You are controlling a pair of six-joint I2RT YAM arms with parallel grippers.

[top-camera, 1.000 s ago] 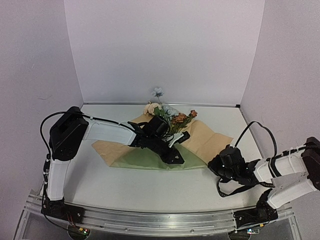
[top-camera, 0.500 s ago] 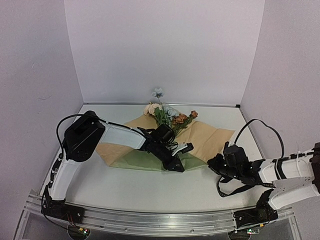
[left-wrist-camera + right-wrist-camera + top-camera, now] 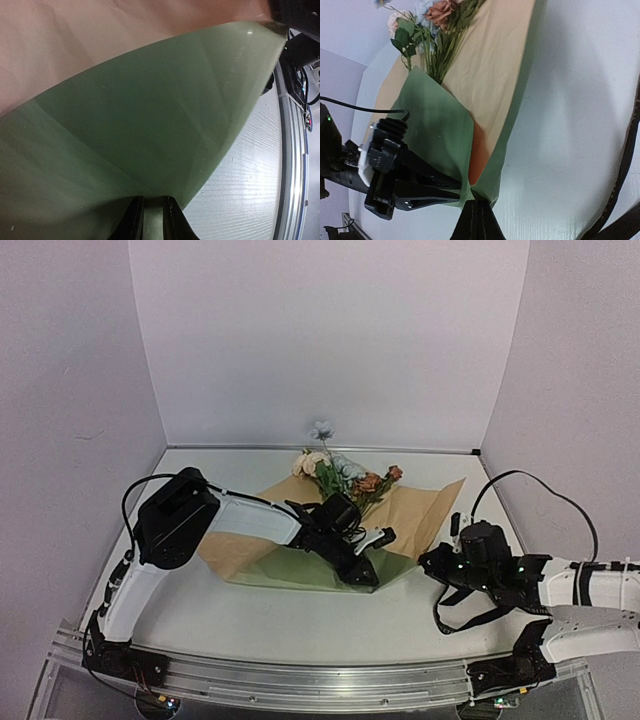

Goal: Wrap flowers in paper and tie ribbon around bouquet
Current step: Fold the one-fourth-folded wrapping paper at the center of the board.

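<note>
The flowers, blue, cream and rust heads, lie on the paper, tan side up. A green flap of the paper is folded over the stems. My left gripper is shut on the flap's edge, with green paper between its fingers. My right gripper is shut on the paper's near corner, where the creases gather. The paper's far right corner stands up off the table. The black ribbon lies on the table at right.
The white table is ringed by pale walls, with a metal rail along the near edge. The right arm's black cable loops above the table at right. The left arm reaches across the paper's left part.
The left arm has carried the green flap to the right and narrowed its jaws on it. The whole sheet has shifted right and its far right corner has risen. The right gripper stayed shut.
</note>
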